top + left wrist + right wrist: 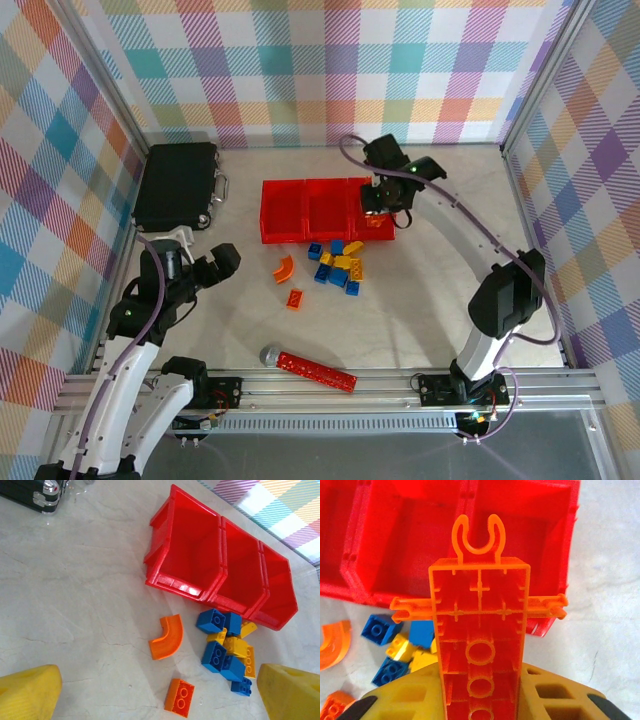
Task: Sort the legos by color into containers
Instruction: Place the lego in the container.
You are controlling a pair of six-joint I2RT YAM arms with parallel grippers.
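Orange lego (480, 630) clenched in right pincer (384, 203) above red containers (561, 570); left pincer (160, 692) released.

A black hard case (177, 185) lies at the far left of the pale, marbled tabletop (430, 290), its handle and silver latches on its right side. The left wrist view catches 1 corner of the case (27, 492) with a shiny latch. A long red studded bar (318, 373) lies slanted by the near edge, its grey ball end (270, 354) to the left. Pastel plaid walls (330, 60) enclose 3 sides.
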